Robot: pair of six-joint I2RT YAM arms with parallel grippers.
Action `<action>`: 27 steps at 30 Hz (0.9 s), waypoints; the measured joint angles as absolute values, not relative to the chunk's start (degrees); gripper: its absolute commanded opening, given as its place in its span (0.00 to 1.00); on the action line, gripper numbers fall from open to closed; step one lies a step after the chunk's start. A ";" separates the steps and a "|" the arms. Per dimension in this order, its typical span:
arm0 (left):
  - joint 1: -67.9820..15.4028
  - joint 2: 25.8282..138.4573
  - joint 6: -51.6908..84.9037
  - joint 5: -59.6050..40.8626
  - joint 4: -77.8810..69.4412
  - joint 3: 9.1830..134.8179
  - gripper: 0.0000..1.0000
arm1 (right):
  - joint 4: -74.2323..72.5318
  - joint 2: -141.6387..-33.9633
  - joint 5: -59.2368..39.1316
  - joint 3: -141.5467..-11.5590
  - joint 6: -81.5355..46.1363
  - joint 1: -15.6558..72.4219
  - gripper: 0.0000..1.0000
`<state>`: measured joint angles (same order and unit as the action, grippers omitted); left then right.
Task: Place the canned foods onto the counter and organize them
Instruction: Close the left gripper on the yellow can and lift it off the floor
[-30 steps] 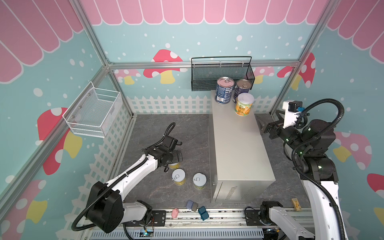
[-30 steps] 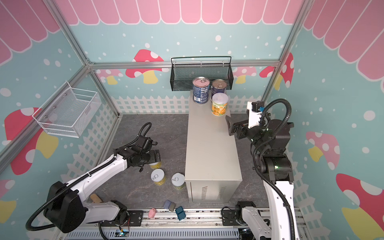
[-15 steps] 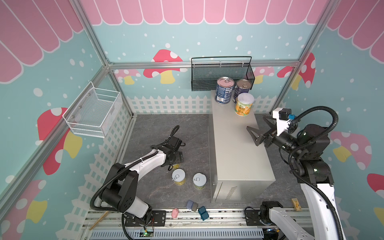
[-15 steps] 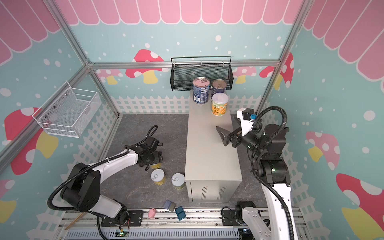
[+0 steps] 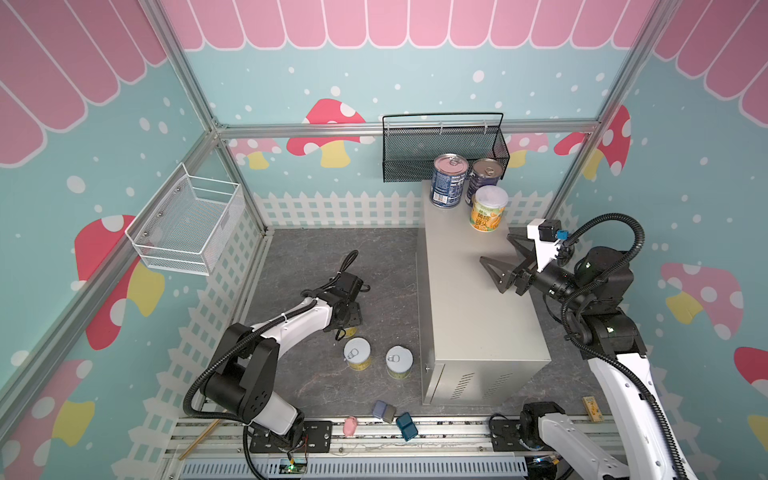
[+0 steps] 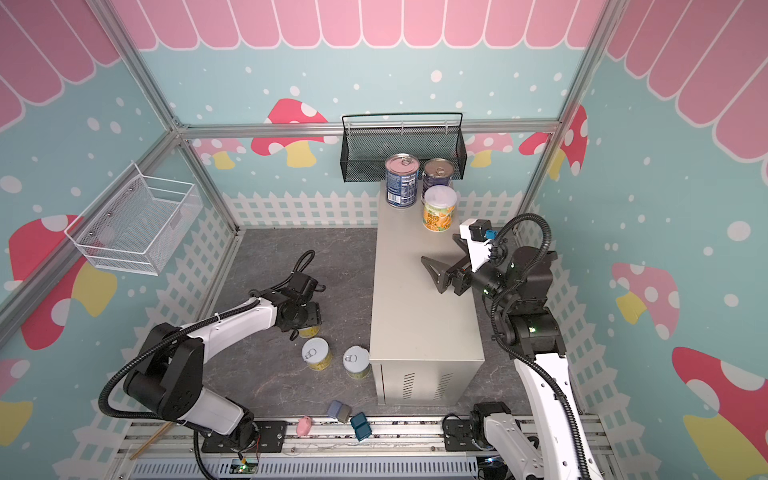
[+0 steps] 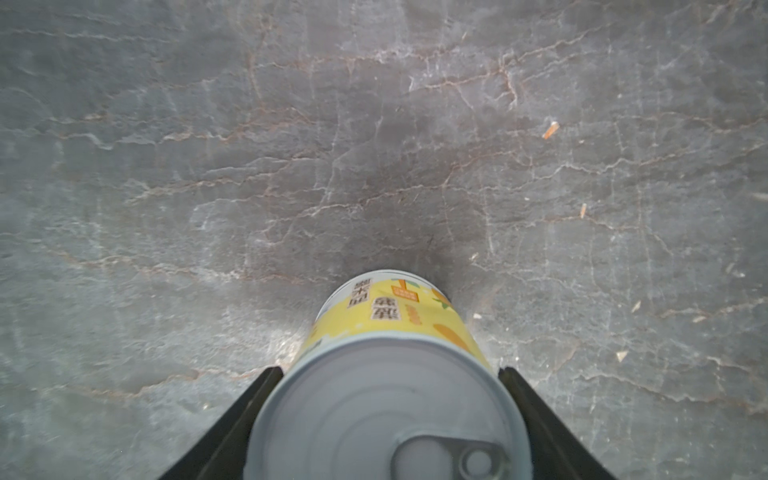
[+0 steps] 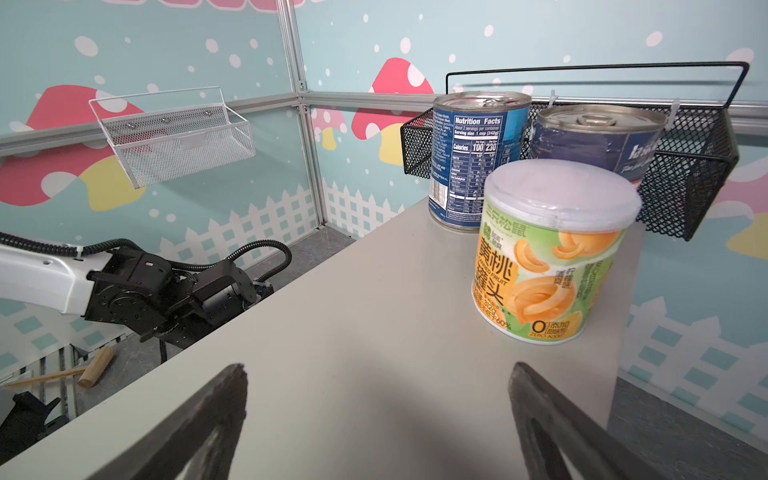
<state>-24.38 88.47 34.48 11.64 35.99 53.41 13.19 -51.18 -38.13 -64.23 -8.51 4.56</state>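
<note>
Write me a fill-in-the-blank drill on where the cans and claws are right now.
Counting both blue cans and the peach can, the counter carries ___ cans.
The left claw clasps a short can whose label is ___.
The right claw hangs open above the ___.
The two loose cans on the floor stand ___.
Missing words: three; yellow; counter; upright.

The yellow can (image 7: 386, 374) has a ridged metal lid and a shiny label. The counter (image 5: 469, 324) is smooth, dull metal. The floor (image 7: 374, 124) looks like rough stone.
</note>
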 measured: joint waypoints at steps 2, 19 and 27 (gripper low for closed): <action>-24.38 87.07 33.76 11.99 37.87 54.11 0.43 | 12.64 -51.33 -37.82 -63.55 -8.78 4.62 1.00; -34.83 76.86 10.24 0.38 60.14 90.67 0.36 | 11.11 -52.21 -31.33 -62.08 -9.93 4.99 0.99; -43.00 81.97 4.29 0.40 68.88 108.31 0.34 | 12.49 -51.68 -26.85 -62.11 -10.07 4.99 1.00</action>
